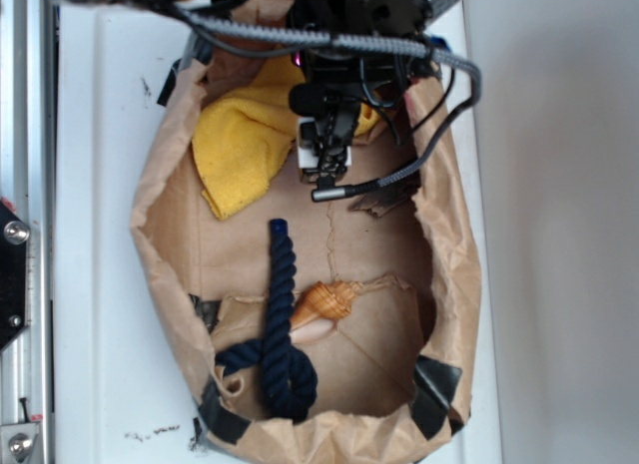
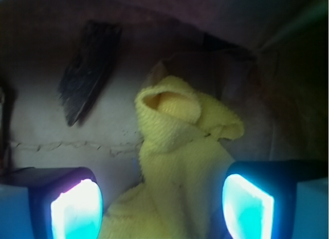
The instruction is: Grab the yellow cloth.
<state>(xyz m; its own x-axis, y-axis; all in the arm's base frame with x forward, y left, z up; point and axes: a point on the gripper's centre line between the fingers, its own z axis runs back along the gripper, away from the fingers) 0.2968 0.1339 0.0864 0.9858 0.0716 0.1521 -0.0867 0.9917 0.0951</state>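
Yellow cloth (image 1: 240,145) bunched at upper left of brown paper bag (image 1: 160,234), bag lying open on white tabletop (image 1: 95,185). No brand, label or writing legible anywhere. Bright yellow terry, soft folds, thicker rolled edge along lower side. Long axis slanting from lower left up toward upper right, far end tucked under the arm. Largest loose item in the bag.

Left to right in exterior view: metal rail (image 1: 25,234) at frame edge, bare tabletop, bag wall, cloth, then dark blue rope (image 1: 280,314) running down the middle and looped at its lower end, orange-brown seashell (image 1: 324,304) touching the rope's right side, black tape patch (image 1: 439,389) at lower right bag corner.

End effector (image 1: 325,155) black, hanging over the cloth's right edge. In wrist view, end effector (image 2: 162,205) spread wide, lit fingertips (image 2: 77,208) at either side, cloth (image 2: 180,162) rising between them in a peaked fold, pads not closed on it. Dark strip (image 2: 87,69) on bag wall, upper left of wrist view.
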